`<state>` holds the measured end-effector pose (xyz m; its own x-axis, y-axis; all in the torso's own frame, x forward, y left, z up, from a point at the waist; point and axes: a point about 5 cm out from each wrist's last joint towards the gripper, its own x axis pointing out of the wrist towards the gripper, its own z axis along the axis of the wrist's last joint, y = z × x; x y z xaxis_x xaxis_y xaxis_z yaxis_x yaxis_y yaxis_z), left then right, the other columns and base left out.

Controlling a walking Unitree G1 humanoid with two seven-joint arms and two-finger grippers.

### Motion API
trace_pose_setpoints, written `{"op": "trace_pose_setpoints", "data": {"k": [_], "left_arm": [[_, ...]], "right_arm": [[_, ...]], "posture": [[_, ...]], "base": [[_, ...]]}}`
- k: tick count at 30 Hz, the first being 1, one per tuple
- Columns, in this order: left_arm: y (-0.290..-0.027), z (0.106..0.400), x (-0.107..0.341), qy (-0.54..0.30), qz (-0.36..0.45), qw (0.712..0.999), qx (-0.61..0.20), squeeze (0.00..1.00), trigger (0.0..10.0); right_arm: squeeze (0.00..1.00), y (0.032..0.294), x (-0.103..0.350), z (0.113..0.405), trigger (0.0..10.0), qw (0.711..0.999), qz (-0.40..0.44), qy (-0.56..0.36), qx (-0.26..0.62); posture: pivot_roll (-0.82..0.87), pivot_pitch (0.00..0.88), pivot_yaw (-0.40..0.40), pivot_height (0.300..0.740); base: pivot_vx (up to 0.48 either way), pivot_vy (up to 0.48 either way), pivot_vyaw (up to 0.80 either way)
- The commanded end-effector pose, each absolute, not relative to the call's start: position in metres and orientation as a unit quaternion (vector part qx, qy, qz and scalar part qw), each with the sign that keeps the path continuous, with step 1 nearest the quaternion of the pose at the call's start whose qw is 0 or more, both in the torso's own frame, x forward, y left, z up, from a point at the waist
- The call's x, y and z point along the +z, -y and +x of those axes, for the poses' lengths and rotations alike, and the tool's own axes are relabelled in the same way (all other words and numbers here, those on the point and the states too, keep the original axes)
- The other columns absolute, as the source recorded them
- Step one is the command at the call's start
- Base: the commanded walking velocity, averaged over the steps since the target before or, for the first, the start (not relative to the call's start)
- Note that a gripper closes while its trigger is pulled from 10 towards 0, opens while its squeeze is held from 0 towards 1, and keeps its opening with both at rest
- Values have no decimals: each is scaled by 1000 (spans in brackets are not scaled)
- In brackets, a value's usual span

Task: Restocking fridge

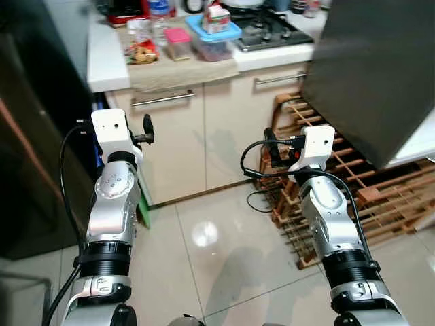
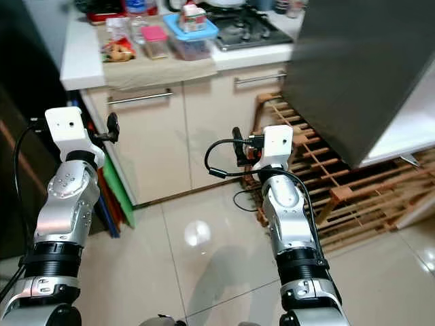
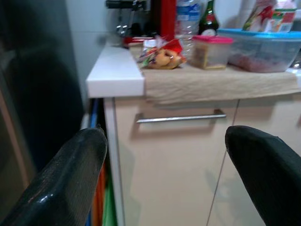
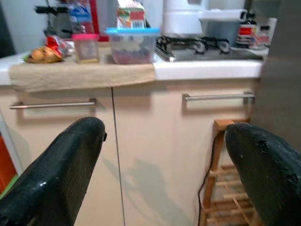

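Observation:
On the white counter [image 1: 103, 62], a beige cloth holds a snack bag [image 1: 141, 53], a pink-lidded tub [image 1: 178, 42] and a blue-lidded box [image 1: 214, 39] with a carton [image 1: 217, 18] on top. Both arms are raised in front of the cream cabinets, well short of the counter. My left gripper [image 3: 164, 179] is open and holds nothing, facing the drawer handle [image 3: 181, 117]. My right gripper [image 4: 164, 160] is also open and empty, aimed at the cabinet doors under the stove [image 4: 207, 44].
A dark grey appliance door [image 1: 374, 68] hangs over the right side. Below it a wooden rack [image 1: 380, 197] stands on the glossy tile floor. A tall dark unit [image 1: 27, 136] fills the left. Flat coloured boards lean between it and the cabinets.

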<state>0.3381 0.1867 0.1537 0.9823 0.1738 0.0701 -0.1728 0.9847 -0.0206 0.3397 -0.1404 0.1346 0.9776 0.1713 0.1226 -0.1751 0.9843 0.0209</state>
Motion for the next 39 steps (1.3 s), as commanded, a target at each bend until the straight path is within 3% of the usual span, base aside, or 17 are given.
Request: {"op": "trace_pose_setpoints", "data": {"k": [1,17,25,29,39], "left_arm": [[-177,339,156,41,0,996,75,0,10000],[-157,348,163,49,14,998,36,0,10000],[-146,347,171,74,-16,997,13,0,10000],[-140,347,189,122,2,993,-1,0,10000],[-126,348,209,164,-14,986,-3,0,10000]], "right_arm": [[0,149,138,342,10000,995,7,69,78],[0,150,141,342,10000,995,-10,88,56],[0,164,165,337,10000,989,5,143,30],[0,154,185,341,10000,984,6,168,57],[0,139,181,344,10000,985,3,148,94]], "posture": [[-128,0,48,740],[-157,0,100,740],[-164,0,48,740],[-176,0,7,740],[-170,0,-14,740]], "base": [[266,-398,544],[248,-336,532],[420,0,73],[480,0,0],[480,0,146]]}}
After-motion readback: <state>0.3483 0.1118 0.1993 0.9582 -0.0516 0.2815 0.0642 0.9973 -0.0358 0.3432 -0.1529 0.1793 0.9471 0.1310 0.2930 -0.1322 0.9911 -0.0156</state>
